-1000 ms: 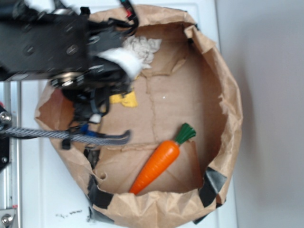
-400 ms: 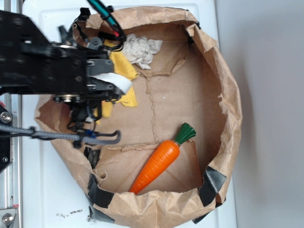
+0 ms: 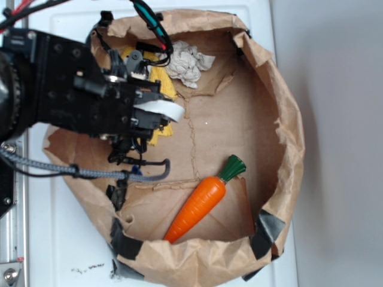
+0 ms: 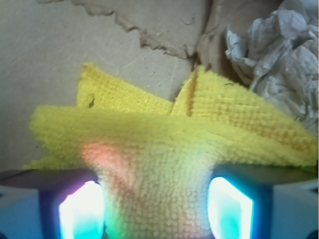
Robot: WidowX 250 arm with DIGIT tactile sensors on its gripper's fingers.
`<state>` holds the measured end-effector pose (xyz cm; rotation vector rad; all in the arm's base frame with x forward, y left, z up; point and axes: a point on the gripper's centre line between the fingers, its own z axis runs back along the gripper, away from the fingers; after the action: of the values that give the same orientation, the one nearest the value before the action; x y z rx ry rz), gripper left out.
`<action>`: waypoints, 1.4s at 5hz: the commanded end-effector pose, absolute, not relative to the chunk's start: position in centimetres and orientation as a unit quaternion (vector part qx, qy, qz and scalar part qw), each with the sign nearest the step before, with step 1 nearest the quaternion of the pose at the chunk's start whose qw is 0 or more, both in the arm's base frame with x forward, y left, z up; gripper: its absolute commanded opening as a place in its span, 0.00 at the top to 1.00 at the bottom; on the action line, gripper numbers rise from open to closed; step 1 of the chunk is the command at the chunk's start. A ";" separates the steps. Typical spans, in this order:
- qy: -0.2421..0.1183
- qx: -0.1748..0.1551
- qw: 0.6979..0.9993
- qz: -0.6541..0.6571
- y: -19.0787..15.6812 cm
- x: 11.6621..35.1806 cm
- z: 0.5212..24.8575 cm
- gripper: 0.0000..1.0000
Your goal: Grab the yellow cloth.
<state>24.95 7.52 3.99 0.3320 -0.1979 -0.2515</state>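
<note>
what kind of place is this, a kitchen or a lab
Likely a lab test rig: a taped brown paper bin on a white tabletop, holding props: a toy carrot, a yellow cloth, a crumpled whitish paper.

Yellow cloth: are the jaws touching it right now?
Touching. In the wrist view the yellow cloth is bunched between both jaws of the gripper, with no gap on either side.

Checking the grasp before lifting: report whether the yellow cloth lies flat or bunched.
Bunched. The yellow cloth rises in folds, pinched between the gripper pads.
</note>
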 end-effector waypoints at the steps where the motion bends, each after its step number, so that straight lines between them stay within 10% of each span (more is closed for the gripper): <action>1: -0.135 0.156 0.971 -0.124 7.3 25.7 7.0 1.00; 7: -0.110 0.047 0.991 -0.053 4.1 29.4 19.7 1.00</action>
<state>28.68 4.27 17.53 0.0826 -0.1567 -0.0772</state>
